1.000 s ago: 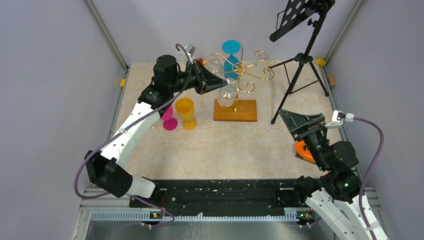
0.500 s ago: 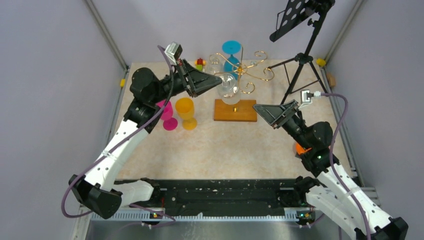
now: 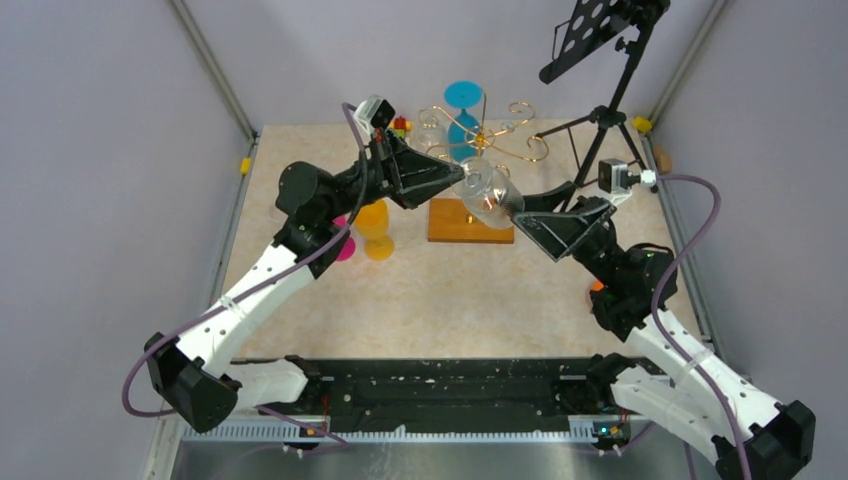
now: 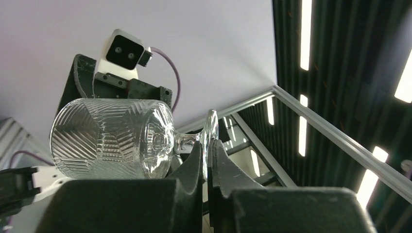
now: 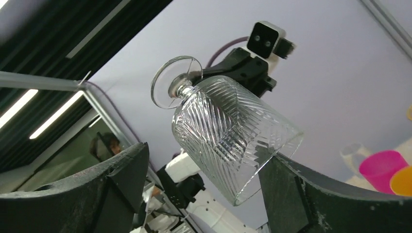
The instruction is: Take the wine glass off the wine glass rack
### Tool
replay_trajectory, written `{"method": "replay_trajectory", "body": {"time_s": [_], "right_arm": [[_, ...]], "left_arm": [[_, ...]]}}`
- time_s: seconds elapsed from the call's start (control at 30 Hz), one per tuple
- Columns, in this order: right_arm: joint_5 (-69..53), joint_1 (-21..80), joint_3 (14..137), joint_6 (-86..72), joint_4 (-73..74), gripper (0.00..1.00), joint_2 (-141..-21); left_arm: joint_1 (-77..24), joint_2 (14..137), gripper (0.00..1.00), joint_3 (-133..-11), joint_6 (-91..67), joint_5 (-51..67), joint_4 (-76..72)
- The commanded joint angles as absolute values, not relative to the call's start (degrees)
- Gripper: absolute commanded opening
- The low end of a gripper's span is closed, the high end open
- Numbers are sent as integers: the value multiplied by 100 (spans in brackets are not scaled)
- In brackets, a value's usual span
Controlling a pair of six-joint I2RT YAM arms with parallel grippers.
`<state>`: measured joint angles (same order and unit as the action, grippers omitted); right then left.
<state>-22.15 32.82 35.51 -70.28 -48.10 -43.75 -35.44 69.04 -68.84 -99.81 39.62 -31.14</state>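
The clear cut-pattern wine glass (image 3: 490,196) hangs in the air, tilted on its side, in front of the gold wire wine glass rack (image 3: 487,140) and above its wooden base (image 3: 455,222). My left gripper (image 3: 463,183) is shut on the glass's round foot (image 4: 210,137); the bowl (image 4: 109,138) sticks out to the left in the left wrist view. My right gripper (image 3: 517,212) is open, its fingers (image 5: 124,167) on either side of the rim of the bowl (image 5: 233,136); I cannot tell whether they touch it.
A blue glass (image 3: 463,97) and a clear one (image 3: 430,124) hang on the rack. A pink glass (image 3: 338,240) and a yellow glass (image 3: 374,226) stand at the left. A black tripod stand (image 3: 603,115) stands back right. An orange object (image 3: 598,290) lies behind my right arm.
My left gripper has lifted the clear glass and tipped it. My right arm has risen to it, its open jaws now around the bowl.
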Motion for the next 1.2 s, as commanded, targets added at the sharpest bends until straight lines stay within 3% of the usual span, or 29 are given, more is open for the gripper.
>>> {"method": "replay_trajectory", "body": {"time_s": [0.0,0.1,0.3,0.43,0.47,0.6,0.77,0.87,1.0,1.17], "right_arm": [[-2655,3539,3971,-7002,-6139,78,-4611],[-2732,3614,3928,-6986,-6840,54,-4773],[-2795,3639,3879,-7029,-7821,29,-4970],[-2823,3645,3925,-7079,-8248,3,-5089],[-2859,3647,3959,-7087,-8289,0,-5115],[-2964,3647,4090,-6943,-8180,0,-5123],[-2852,3646,4152,-6436,-7283,0,-4852],[-2747,3647,4263,-5922,-6388,0,-4614],[-2834,3647,4558,-5203,-5140,0,-4308],[-2885,3647,5065,-4263,-3375,0,-4211]], "left_arm": [[-3735,6752,0,-6867,-10442,3626,-4347],[-3754,6650,0,-6775,-10408,3527,-4387],[-3753,6600,0,-6537,-10496,3545,-4690],[-3761,6601,0,-6452,-10544,3538,-4827],[-3762,6601,0,-6455,-10522,3554,-4826],[-3757,6565,1,-6482,-10311,3570,-4659],[-3745,6304,48,-6629,-9180,3507,-3515],[-3683,6065,67,-6796,-8074,3406,-2289],[-3503,5624,80,-7071,-6458,2815,-441],[-3406,5242,85,-7489,-4414,959,2000]]}}
